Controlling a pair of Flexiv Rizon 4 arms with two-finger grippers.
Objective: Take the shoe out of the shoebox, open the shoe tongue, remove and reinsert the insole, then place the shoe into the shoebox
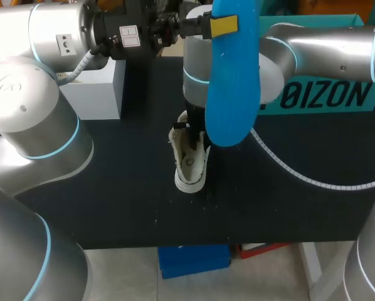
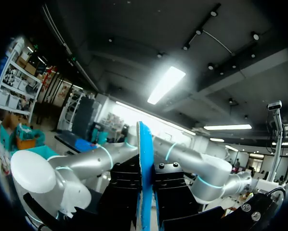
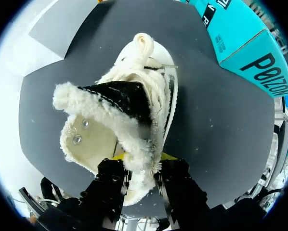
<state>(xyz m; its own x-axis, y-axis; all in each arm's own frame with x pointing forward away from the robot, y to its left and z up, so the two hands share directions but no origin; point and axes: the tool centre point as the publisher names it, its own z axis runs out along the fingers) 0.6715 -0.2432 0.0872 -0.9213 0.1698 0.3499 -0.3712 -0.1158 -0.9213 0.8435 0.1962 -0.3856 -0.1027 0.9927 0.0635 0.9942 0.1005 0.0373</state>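
High over the table hangs the blue insole (image 1: 231, 75), toe end down, with my left gripper (image 1: 206, 26) shut on its upper end. The left wrist view shows that insole (image 2: 145, 168) edge-on, clamped between the black fingers of the left gripper (image 2: 145, 197). Below it a white fleece-lined shoe (image 1: 190, 166) stands on the black table (image 1: 112, 188). My right gripper (image 3: 141, 159) straddles the shoe's (image 3: 110, 130) fleece collar, one finger inside and one outside, slightly apart. The black tongue is lifted. The teal shoebox (image 1: 325, 94) sits at the back right.
A white box (image 1: 96, 88) stands at the back left of the table. A white coiled cable (image 1: 300, 175) from my right arm trails over the table to the right of the shoe. The teal shoebox (image 3: 245, 43) lies beyond the shoe's toe.
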